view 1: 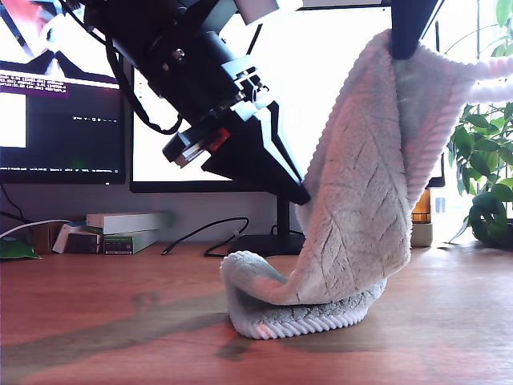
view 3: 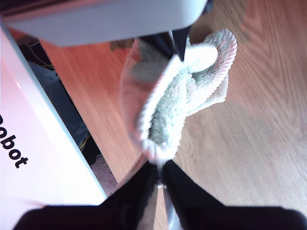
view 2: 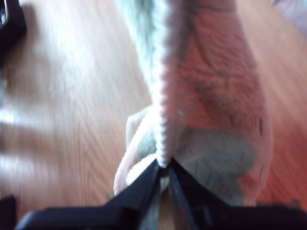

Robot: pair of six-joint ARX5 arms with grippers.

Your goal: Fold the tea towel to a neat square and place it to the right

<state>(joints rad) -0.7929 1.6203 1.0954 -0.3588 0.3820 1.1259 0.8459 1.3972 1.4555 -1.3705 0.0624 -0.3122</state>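
The tea towel, pale and fluffy with a ribbed hem, hangs from high at the exterior view's right down to the wooden table, where its lower end lies folded under. One black gripper pinches its top corner; another arm's gripper touches its side edge at mid height. I cannot tell which arm is first or second. My first gripper is shut on the towel at its corded hem. My second gripper is shut on a towel edge, with the other gripper's fingers beyond.
Monitors stand behind, with a black stand, small boxes and a cable at the table's back. A plant and an amber jar sit at the exterior view's right. A white robot base borders the table.
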